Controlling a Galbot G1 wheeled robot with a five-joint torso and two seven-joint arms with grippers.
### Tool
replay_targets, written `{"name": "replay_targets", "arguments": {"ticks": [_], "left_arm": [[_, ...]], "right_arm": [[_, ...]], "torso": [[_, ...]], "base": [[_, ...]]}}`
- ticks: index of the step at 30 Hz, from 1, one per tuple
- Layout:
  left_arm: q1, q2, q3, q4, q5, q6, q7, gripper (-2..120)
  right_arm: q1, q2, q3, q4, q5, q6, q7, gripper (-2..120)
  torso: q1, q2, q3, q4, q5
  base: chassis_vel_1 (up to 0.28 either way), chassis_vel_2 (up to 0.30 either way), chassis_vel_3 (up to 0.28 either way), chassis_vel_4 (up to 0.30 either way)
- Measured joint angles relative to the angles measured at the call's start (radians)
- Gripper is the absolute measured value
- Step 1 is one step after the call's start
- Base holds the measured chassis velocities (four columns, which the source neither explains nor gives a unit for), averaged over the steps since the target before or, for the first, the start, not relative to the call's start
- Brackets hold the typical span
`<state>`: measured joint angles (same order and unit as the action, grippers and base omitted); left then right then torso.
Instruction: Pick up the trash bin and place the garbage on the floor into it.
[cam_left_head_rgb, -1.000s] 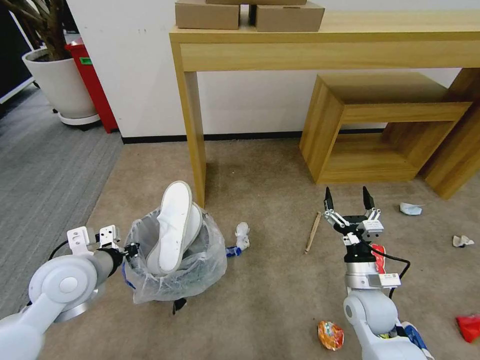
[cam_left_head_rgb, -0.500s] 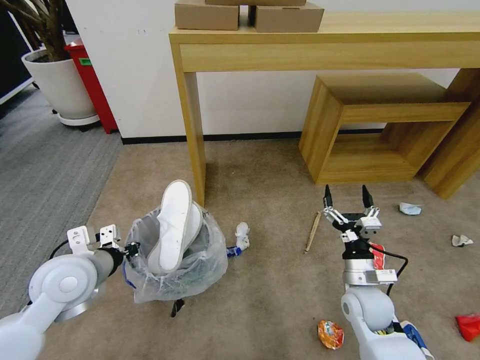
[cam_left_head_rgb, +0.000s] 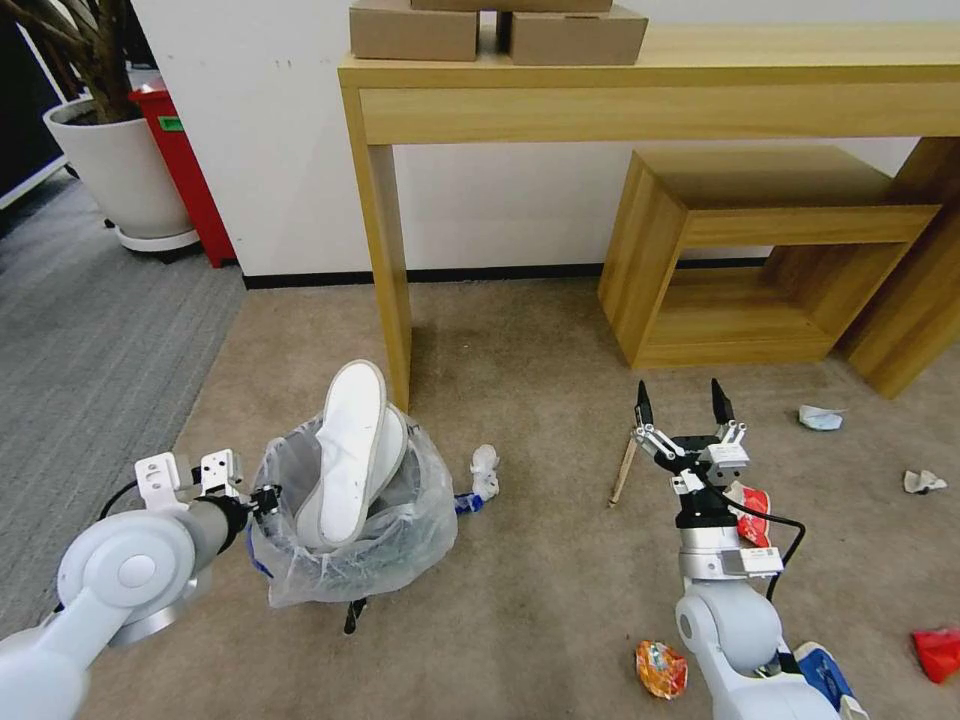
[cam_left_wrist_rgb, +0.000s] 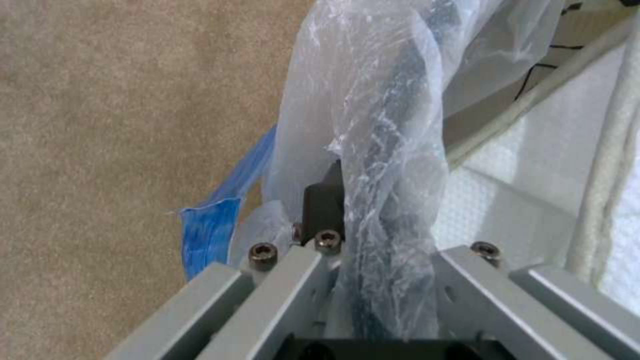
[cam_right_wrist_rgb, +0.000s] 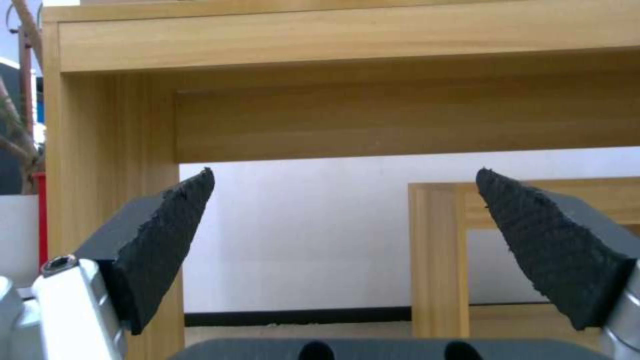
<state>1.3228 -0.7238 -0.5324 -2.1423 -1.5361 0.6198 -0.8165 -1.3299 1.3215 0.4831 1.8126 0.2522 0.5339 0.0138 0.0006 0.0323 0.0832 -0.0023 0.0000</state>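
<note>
The trash bin (cam_left_head_rgb: 350, 545), lined with a crinkled clear bag, is at the left over the beige floor (cam_left_head_rgb: 540, 580). Two white slippers (cam_left_head_rgb: 350, 450) stick up out of it. My left gripper (cam_left_head_rgb: 262, 497) is shut on the bin's rim (cam_left_wrist_rgb: 393, 150), bag and all. My right gripper (cam_left_head_rgb: 679, 395) hovers open and empty, its fingertips (cam_right_wrist_rgb: 180, 210) pointing at the wall. A wooden stick (cam_left_head_rgb: 625, 470) lies just left of it. More garbage lies around: a tissue wad (cam_left_head_rgb: 485, 465), a red wrapper (cam_left_head_rgb: 752, 505), an orange wrapper (cam_left_head_rgb: 661, 668) and another red one (cam_left_head_rgb: 938, 652).
A tall wooden table's leg (cam_left_head_rgb: 395, 280) stands just behind the bin. A low wooden shelf (cam_left_head_rgb: 740, 250) sits at the back right. A potted plant (cam_left_head_rgb: 120, 170) and a red bin (cam_left_head_rgb: 185, 170) stand far left by the grey ribbed carpet (cam_left_head_rgb: 90, 340).
My right arm has shifted a little to the left, bringing the open gripper closer to the wooden stick. The left gripper and the bin have stayed put.
</note>
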Motion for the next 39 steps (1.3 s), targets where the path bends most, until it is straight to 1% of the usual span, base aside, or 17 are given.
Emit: {"name": "replay_targets", "arguments": {"ticks": [4, 10, 13, 16, 18, 21, 22, 23, 24, 27, 32, 39], "left_arm": [[-0.001, -0.002, 0.002, 0.000, 0.001, 0.000, 0.000, 0], [-0.008, 0.006, 0.003, 0.003, -0.003, 0.000, 0.000, 0], [-0.011, 0.004, 0.005, 0.006, -0.003, 0.000, -0.001, 0], [-0.012, -0.001, 0.009, 0.009, -0.003, 0.000, -0.001, 0], [-0.013, -0.004, 0.012, 0.014, 0.000, 0.000, -0.001, 0], [-0.015, -0.006, 0.015, 0.016, 0.001, 0.000, -0.001, 0], [-0.018, -0.006, 0.015, 0.017, 0.001, 0.000, -0.001, 0], [-0.020, -0.005, 0.016, 0.017, 0.001, 0.000, -0.001, 0], [-0.021, -0.004, 0.016, 0.018, 0.000, 0.000, -0.001, 0], [-0.023, -0.001, 0.016, 0.018, -0.002, 0.000, -0.001, 0], [-0.024, 0.003, 0.013, 0.020, -0.006, 0.000, -0.002, 0], [-0.021, 0.009, 0.008, 0.021, -0.008, 0.001, -0.005, 0]], "right_arm": [[0.006, 0.002, -0.006, -0.005, -0.001, 0.002, -0.004, 100], [0.022, 0.001, -0.013, -0.017, -0.001, 0.002, -0.005, 100], [0.029, -0.001, -0.019, -0.019, -0.001, -0.004, -0.002, 100], [0.034, -0.002, -0.022, -0.023, -0.006, -0.005, 0.003, 100], [0.038, -0.003, -0.026, -0.028, -0.014, -0.002, 0.013, 100], [0.040, -0.006, -0.027, -0.030, -0.013, 0.003, 0.013, 100], [0.042, -0.008, -0.027, -0.032, -0.013, 0.003, 0.013, 100], [0.044, -0.010, -0.027, -0.033, -0.011, 0.003, 0.013, 100], [0.046, -0.012, -0.026, -0.033, -0.010, 0.004, 0.013, 100], [0.050, -0.013, -0.026, -0.033, -0.008, 0.003, 0.014, 100], [0.062, -0.019, -0.033, -0.026, -0.014, -0.016, 0.037, 100], [0.071, -0.028, -0.041, -0.024, -0.015, -0.031, 0.050, 100]], "torso": [[0.000, 0.000, 0.000, 0.0000, -0.0001], [0.000, 0.000, 0.000, 0.0000, -0.0001], [0.000, 0.000, 0.000, 0.0001, 0.0002], [0.000, 0.000, 0.000, -0.0001, -0.0005], [0.000, 0.000, 0.000, 0.0000, 0.0002], [0.000, 0.000, 0.000, 0.0000, -0.0004], [0.000, 0.000, 0.001, 0.0003, 0.0004], [0.000, 0.000, 0.001, -0.0003, 0.0001], [0.000, 0.000, 0.001, -0.0003, -0.0004], [0.000, 0.000, 0.000, -0.0002, 0.0002], [0.000, 0.000, 0.000, 0.0003, 0.0001], [0.000, 0.000, 0.000, 0.0000, 0.0000]], "base": [[-0.041, 0.054, 0.032, -0.024], [-0.144, 0.130, 0.151, -0.128], [-0.210, 0.201, 0.228, -0.228], [-0.243, 0.236, 0.233, -0.245], [-0.247, 0.252, 0.248, -0.257], [-0.222, 0.231, 0.249, -0.233], [-0.187, 0.211, 0.157, -0.176], [-0.132, 0.145, 0.157, -0.084], [-0.132, 0.055, 0.053, -0.084], [-0.058, 0.037, 0.014, -0.040], [0.021, -0.016, -0.025, 0.017], [0.000, 0.000, 0.000, 0.000]]}}
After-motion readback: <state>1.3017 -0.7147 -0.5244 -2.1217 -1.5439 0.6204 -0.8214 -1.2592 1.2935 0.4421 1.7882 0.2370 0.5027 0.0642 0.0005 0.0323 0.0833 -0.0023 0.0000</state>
